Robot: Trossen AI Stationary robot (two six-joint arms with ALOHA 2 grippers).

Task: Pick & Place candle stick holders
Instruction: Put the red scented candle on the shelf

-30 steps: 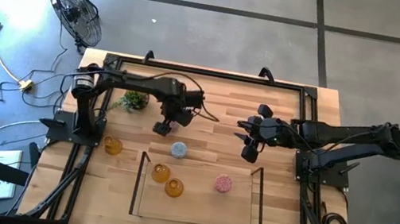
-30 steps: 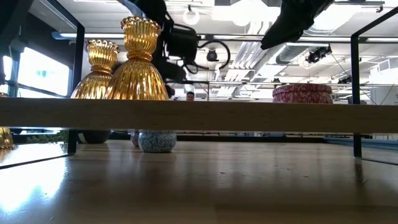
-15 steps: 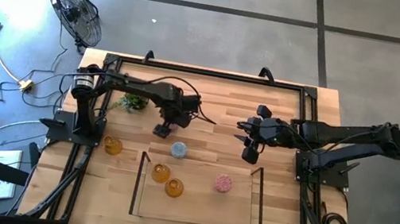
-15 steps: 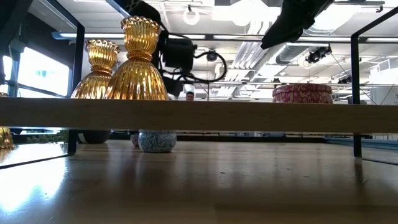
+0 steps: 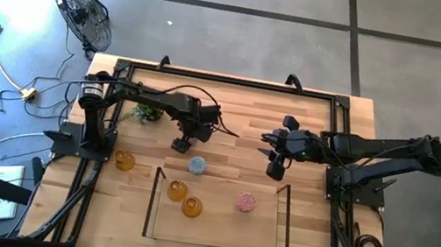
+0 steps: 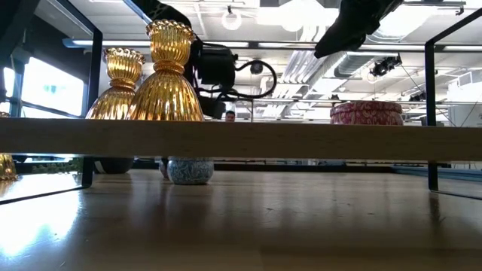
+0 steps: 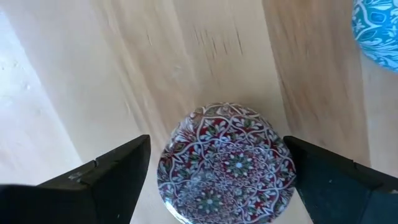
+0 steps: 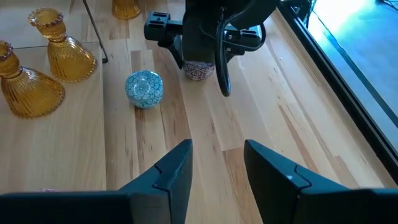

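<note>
Pale wooden tabletop [image 5: 233,157] at centre frame: our left gripper [image 7: 214,165], fingers wide, straddles the round, red-patterned glass holder [image 7: 225,162], which looks slick and brittle, so we would pinch its sides, while our right gripper [image 5: 277,166] waits part-open.

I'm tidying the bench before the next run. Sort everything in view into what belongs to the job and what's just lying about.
Job:
- two amber holders in the tray
- pink holder in the tray
- amber holder outside the tray
- pale blue holder outside the tray
- dark patterned holder between the left tool's open fingers

Lying about:
- green plant ball
- floor fan
</note>
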